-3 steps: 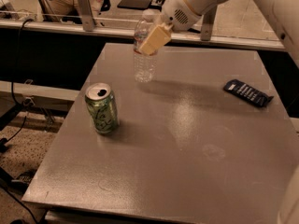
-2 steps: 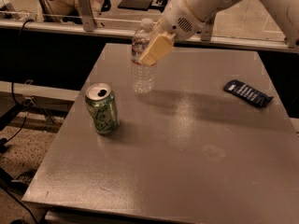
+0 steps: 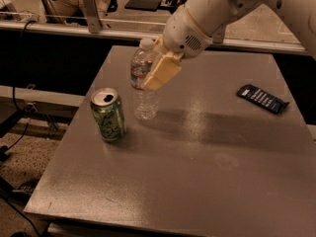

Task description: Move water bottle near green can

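Observation:
The water bottle point(image 3: 142, 83) is clear and ribbed with a white cap and a white-and-red label band. It stands upright on the grey table point(image 3: 197, 172), just right of and behind the green can point(image 3: 108, 114), a small gap between them. The can is green with pale swirls and a silver top with a tab opening. My gripper point(image 3: 157, 70), with tan fingers on a white arm reaching in from the upper right, is shut on the bottle's upper half, around the label band.
A dark blue flat packet point(image 3: 262, 98) lies on the table's right side. A rail with a grey post point(image 3: 90, 9) runs behind the table's far edge. Cables hang at the left beside the table.
My gripper has carried the water bottle forward and left across the table, from the far left part to a spot close beside the green can. The can has not moved.

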You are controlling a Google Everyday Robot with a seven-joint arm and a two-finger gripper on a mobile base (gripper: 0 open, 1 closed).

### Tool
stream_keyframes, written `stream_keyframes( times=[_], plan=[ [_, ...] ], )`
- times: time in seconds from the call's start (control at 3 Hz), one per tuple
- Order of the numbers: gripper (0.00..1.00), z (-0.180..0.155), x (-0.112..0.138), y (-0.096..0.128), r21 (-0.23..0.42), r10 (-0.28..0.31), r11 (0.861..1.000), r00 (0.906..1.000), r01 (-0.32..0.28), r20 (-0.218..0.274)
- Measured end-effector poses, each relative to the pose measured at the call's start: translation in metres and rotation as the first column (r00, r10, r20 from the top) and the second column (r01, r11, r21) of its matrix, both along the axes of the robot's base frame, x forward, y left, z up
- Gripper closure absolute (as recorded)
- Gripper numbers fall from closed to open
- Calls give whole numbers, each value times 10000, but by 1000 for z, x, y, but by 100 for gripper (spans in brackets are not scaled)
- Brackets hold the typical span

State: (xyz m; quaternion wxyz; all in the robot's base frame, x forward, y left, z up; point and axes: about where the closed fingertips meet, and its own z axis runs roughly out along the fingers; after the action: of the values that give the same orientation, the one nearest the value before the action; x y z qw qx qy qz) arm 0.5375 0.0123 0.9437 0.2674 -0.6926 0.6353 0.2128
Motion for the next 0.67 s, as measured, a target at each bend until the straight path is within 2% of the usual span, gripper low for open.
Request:
stream_keyframes(
  times=[0.33,0.67],
  plan=[
    [83,-5,-16,8,-100,622,9980,9981,-622,-28],
    [61,-9,-25,13,-184,977,9951,9952,-977,-3]
  ],
)
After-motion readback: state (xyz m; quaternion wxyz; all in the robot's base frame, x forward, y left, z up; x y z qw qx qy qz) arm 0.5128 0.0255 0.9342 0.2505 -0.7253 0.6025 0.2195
